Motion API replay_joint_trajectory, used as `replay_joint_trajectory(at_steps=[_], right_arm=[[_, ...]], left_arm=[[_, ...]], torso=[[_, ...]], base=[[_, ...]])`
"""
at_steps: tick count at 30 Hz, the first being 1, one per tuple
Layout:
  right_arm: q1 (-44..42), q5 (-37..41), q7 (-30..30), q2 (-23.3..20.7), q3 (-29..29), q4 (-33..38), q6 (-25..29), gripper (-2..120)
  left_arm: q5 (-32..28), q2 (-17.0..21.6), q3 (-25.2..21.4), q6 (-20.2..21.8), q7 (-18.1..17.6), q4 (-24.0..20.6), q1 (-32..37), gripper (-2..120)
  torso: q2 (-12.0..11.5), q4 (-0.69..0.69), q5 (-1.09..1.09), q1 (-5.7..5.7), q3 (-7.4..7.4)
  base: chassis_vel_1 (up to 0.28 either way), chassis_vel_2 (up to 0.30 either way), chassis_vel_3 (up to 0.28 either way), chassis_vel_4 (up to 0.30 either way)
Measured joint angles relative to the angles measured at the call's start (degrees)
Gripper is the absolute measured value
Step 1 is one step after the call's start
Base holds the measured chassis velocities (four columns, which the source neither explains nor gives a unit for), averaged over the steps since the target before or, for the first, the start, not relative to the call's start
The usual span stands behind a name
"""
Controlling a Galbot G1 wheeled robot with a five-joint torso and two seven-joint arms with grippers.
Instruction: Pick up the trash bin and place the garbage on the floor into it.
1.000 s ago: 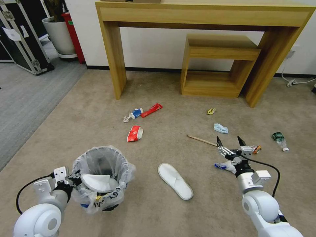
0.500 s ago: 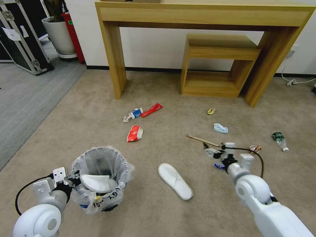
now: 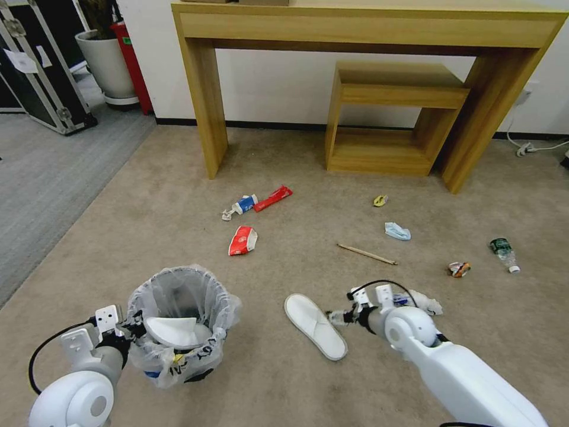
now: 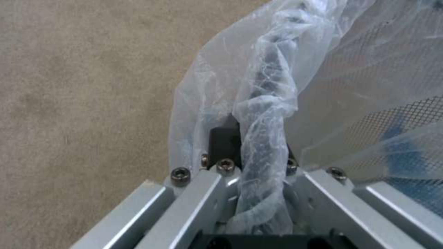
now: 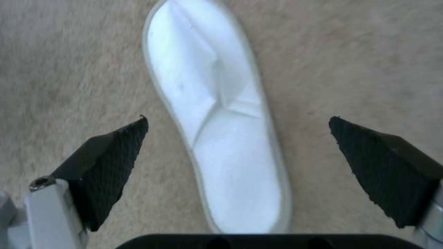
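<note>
On the floor (image 3: 367, 178) just ahead, the white slipper (image 3: 315, 325) lies flat between the spread right tool (image 5: 237, 154); light and floppy, best pinched across its rim. The left tool (image 3: 131, 327) clamps the trash bin (image 3: 181, 323).

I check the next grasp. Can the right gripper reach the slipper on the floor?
Probably yes: the right gripper is open with the slipper between its fingers, nothing covering it.

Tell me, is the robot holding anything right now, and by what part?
The left gripper holds the trash bin by its bag-covered rim. The right gripper is open above the white slipper, holding nothing.
</note>
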Motion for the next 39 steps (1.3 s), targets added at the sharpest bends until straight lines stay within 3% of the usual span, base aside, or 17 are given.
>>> replay_joint_trajectory(at_steps=[5, 16, 27, 39], right_arm=[[2.70, -2.94, -2.63, 1.68, -3.21, -3.75, -0.14, 100], [8.73, -9.04, -4.93, 8.54, -7.50, -14.01, 5.60, 100], [11.10, -13.19, -5.72, 13.24, -8.41, -20.84, 8.02, 100], [10.90, -15.48, -6.21, 14.81, -7.97, -24.74, 10.28, 98]], left_arm=[[0.27, -0.68, -0.18, -0.06, 0.01, 0.12, 0.08, 1], [1.12, -2.06, -0.14, -0.41, 0.26, 0.90, 0.06, 1], [1.23, -2.50, -0.69, -0.72, 0.26, 0.45, 0.86, 1], [1.07, -2.03, -1.10, -1.00, 0.26, 0.28, 1.01, 1]], torso=[[0.00, 0.00, 0.00, 0.00, 0.00], [0.00, 0.00, -0.01, 0.00, 0.00], [0.00, 0.00, -0.01, 0.00, 0.00], [0.00, 0.00, 0.01, 0.00, -0.01]], base=[[0.000, 0.000, 0.000, 0.000], [0.000, 0.000, 0.000, 0.000], [0.000, 0.000, 0.000, 0.000], [0.000, 0.000, 0.000, 0.000]])
